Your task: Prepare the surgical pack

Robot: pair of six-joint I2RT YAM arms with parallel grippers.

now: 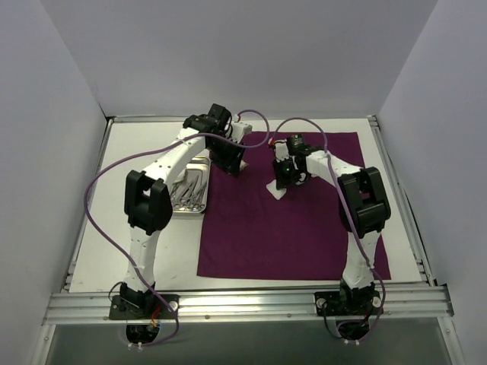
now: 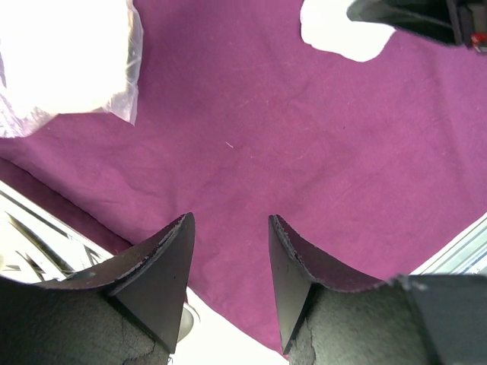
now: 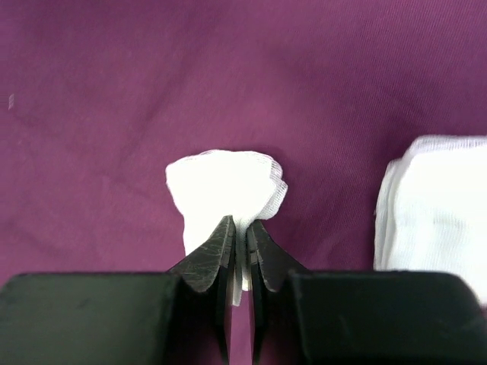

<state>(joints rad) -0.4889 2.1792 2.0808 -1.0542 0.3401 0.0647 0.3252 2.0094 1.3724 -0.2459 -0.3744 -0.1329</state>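
Right tool [image 3: 240,228] pinches crumpled woven gauze [image 3: 224,182] on purple cloth [image 3: 114,91]; left tool [image 2: 230,220] apparently empty, half-open.

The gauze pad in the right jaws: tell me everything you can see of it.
The gauze pad is small, white, of soft woven mesh, bunched and creased where the right jaws are shut on its near edge. The purple cloth lies under it; whether they touch is unclear. A second pad lies apart, toward the wrist view's right edge.
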